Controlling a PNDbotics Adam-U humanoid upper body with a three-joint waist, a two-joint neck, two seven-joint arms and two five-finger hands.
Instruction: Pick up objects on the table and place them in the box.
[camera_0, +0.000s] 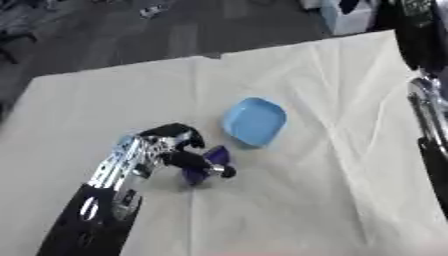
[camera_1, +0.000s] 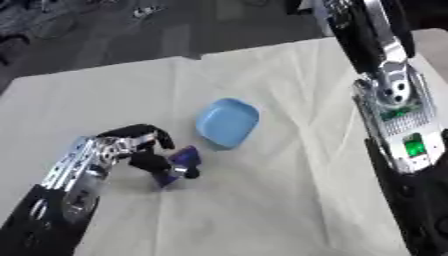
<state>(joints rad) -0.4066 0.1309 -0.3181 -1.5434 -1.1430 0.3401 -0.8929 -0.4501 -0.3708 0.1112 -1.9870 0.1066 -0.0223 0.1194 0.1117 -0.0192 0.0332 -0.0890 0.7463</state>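
A small dark purple object (camera_0: 210, 164) lies on the white tablecloth, just below and left of a light blue shallow dish (camera_0: 255, 121). My left hand (camera_0: 175, 146) comes in from the lower left. Its black fingers and thumb curl around the purple object and pinch it at table level. Along the right edge my right arm (camera_1: 394, 107) hangs above the table; its hand shows in both views.
The white cloth (camera_0: 306, 200) covers the whole table, with creases running through the middle. The table's far edge (camera_0: 210, 56) meets dark floor. A white and blue bin (camera_0: 350, 15) stands on the floor beyond the far right corner.
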